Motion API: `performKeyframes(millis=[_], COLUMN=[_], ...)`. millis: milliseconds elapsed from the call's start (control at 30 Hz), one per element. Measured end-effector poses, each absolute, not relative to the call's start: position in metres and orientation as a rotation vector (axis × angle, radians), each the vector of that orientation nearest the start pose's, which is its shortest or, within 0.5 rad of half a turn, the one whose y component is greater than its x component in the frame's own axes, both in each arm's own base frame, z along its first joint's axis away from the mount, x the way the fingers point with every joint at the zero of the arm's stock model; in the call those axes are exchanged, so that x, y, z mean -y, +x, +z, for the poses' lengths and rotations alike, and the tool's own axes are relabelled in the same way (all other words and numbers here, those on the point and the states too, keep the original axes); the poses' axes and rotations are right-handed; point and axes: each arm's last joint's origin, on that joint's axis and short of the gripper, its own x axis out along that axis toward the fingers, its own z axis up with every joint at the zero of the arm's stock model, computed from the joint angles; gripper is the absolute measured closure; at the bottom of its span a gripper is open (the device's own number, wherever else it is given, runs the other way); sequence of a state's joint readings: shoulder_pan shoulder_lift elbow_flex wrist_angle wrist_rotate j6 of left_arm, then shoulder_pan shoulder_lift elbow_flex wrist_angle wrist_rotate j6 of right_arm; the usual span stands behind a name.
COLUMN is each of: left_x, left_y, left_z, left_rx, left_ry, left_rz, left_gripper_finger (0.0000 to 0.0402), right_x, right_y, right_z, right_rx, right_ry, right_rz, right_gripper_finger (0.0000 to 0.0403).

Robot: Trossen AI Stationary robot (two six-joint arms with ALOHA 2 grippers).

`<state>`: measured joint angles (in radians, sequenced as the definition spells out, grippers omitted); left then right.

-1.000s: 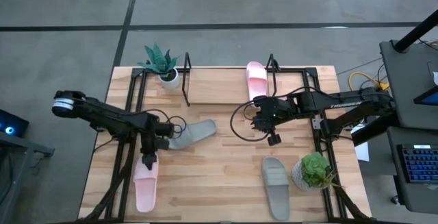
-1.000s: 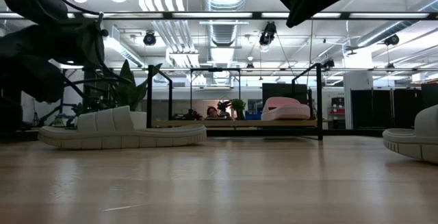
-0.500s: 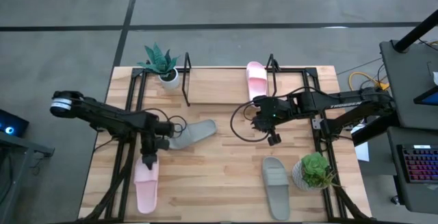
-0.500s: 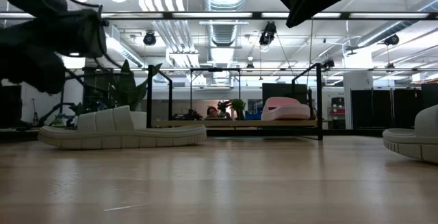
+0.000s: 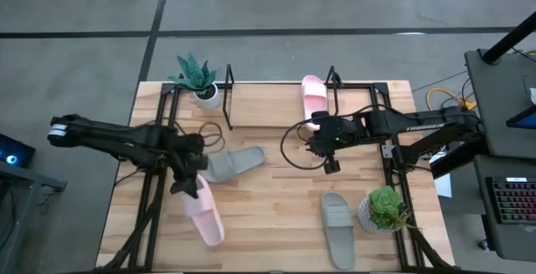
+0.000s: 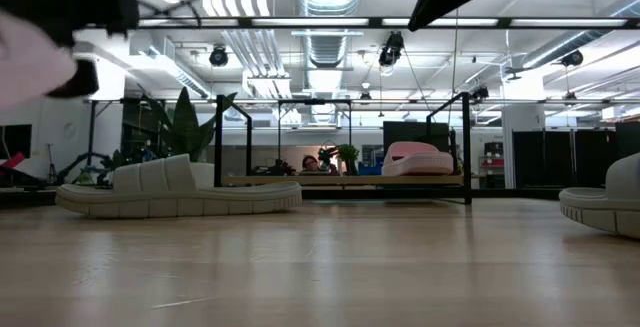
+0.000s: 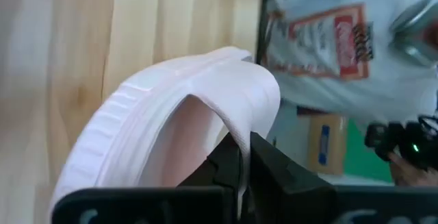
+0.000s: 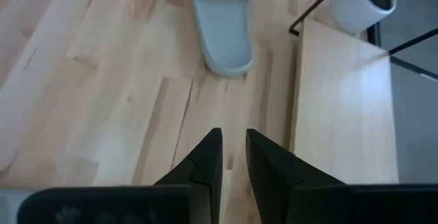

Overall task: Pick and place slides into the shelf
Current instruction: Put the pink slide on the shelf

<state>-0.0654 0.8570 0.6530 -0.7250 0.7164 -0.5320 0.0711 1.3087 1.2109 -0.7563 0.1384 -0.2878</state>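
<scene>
My left gripper (image 5: 189,182) is shut on a pale pink slide (image 5: 207,216) over the table's near left part. It shows as a pink blur (image 6: 28,59) high in the low view. A grey-green slide (image 5: 235,162) lies sole down just right of that gripper. A second pink slide (image 5: 314,96) rests on the shelf (image 5: 268,111) at the far edge. Another grey-green slide (image 5: 337,229) lies near the front right. My right gripper (image 5: 329,166) hangs over the table's middle, its fingers (image 8: 209,157) a little apart with nothing between them. My left gripper pinches the pink slide's broad strap (image 7: 241,136) at its edge between the two fingers, one on each face of the strap. The fingers slant down from the table's left. The slide hangs tilted below them, its free end (image 5: 214,235) toward the near edge, and looks lifted off the table.
A potted plant (image 5: 198,78) stands at the shelf's left end and another (image 5: 384,209) near the front right. Black frames (image 5: 155,199) run along both sides of the table. Bare wood (image 5: 272,207) lies between the two arms.
My left gripper has taken hold of the pink slide and gone up with it. The slide lay flat along the left side; now it is raised and turned, its free end swung toward the table's right. My right gripper stays in place.
</scene>
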Motion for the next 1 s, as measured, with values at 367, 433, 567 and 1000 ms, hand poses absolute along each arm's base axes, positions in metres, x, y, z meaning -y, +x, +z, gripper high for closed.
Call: performKeyframes(millis=[367, 433, 567, 1000], left_x=[0.010, 0.008, 0.008, 0.008], left_y=[0.130, 0.131, 0.140, 0.187], left_z=[0.296, 0.299, 0.304, 0.302], left_rx=[-0.524, -0.447, -0.347, -0.267], left_ry=[-0.377, -0.302, -0.188, 0.159], left_rz=[0.059, 0.097, 0.075, 0.169], left_gripper_finger=[0.0401, 0.0401, 0.0401, 0.0401], right_x=[-0.014, -0.014, -0.012, -0.012], right_y=[0.269, 0.271, 0.274, 0.278], right_z=[0.345, 0.348, 0.357, 0.358], right_rx=[-0.688, -0.653, -0.587, -0.553], right_ry=[-0.323, -0.336, -0.377, -0.389], right_rz=[-0.028, -0.035, -0.102, -0.095], right_gripper_finger=[0.0346, 0.0346, 0.0346, 0.0272])
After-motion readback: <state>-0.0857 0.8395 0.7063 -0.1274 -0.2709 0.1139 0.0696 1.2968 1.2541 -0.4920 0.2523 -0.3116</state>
